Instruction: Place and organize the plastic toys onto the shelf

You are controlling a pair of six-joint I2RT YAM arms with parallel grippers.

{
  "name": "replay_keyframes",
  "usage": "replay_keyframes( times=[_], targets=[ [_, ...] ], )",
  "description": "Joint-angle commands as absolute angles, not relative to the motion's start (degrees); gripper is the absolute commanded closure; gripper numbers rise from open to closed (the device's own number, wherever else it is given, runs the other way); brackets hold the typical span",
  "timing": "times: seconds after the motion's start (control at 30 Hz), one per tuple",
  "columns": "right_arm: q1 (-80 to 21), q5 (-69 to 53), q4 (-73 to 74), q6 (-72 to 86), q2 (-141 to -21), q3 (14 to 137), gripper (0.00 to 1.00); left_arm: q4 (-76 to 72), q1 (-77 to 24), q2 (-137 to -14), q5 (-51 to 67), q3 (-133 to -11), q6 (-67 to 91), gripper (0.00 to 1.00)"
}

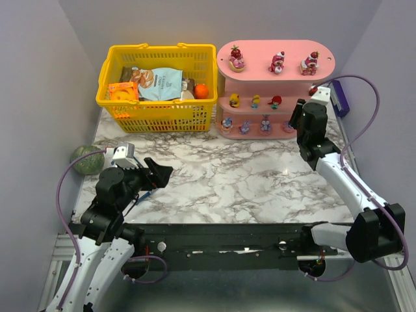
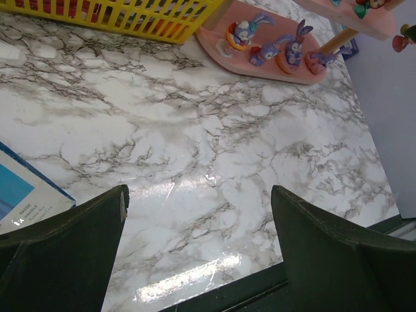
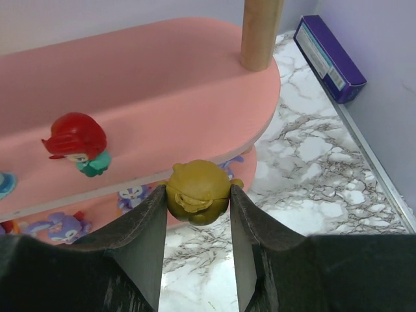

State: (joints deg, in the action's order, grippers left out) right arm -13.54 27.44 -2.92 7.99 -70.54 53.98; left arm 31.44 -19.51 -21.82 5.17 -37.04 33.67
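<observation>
R fingers (image 3: 146, 227) half-open round olive toy (image 3: 198, 192) by shelf (image 3: 162, 78); L fingers (image 2: 78, 247) wide apart

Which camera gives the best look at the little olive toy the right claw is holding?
The right wrist view: the olive toy sits mid-picture, pinched between the right gripper's fingers just before the shelf's middle board. In the top external view the gripper itself hides it; the left wrist view shows only a bit of it at its upper right edge.

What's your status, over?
Left end effector open, empty, above table. Right end effector shut on olive toy, at shelf's middle board edge. Bare spot beside red-haired toy; nothing blocking.
</observation>
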Motion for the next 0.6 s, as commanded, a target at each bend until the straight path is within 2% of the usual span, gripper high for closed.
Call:
replay_keyframes(
  times=[0.0,0.57],
  targets=[
    [-11.69,23.12,-4.83,7.21,-72.68,56.86,0.82,31.2,-19.6,-22.06,5.89,-36.65,33.31,0.01],
    [-10.46,24.43,-11.77,6.85,-79.72,57.13,0.82,31.2,-19.6,-22.94,5.45,-36.65,33.49,0.01]
  ],
)
